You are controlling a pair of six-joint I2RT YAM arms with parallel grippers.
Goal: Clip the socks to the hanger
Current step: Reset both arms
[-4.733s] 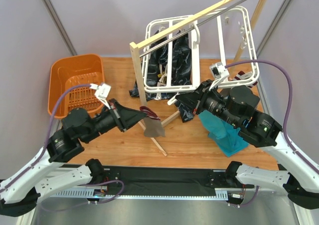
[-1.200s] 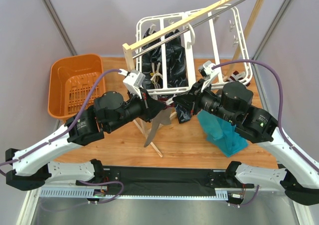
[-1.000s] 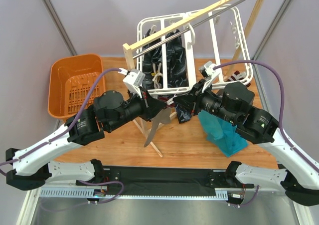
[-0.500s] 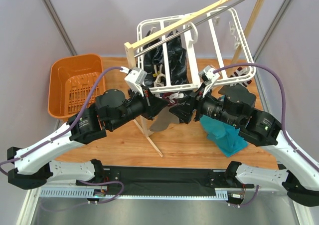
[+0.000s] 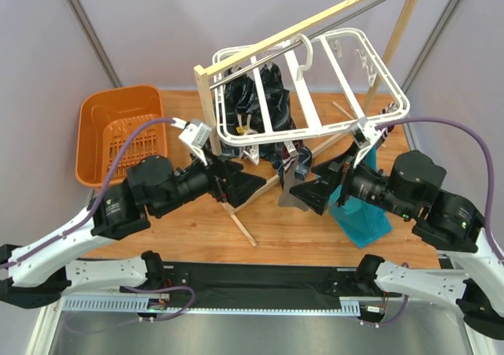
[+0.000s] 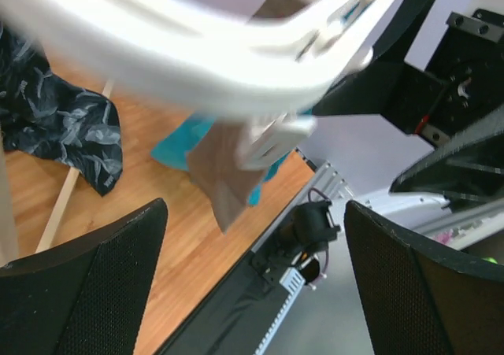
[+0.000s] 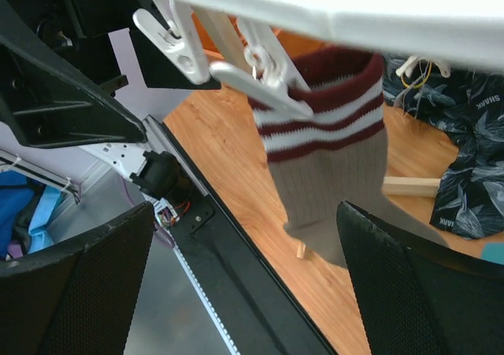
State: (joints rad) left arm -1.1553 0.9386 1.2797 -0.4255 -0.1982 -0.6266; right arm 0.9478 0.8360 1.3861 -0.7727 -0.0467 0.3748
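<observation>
The only writing that could be read was the word "SHARK", in small pale capitals on the dark navy patterned fabric garment (image 7: 475, 112) at the right edge of the right wrist view. Other markings were too blurred or too small to read.

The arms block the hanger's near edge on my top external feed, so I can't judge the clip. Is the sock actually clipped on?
Observer: Yes. The right wrist view shows a white clip pinching the maroon-and-white cuff of the sock, which hangs under the hanger.
Operator: Is the right tool gripping it?
Observer: No. The right tool is open, and the sock hangs beyond it, unheld.
Operator: And the left?
Observer: The left wrist view shows the left tool open and empty, with the sock hanging ahead of it.
</observation>
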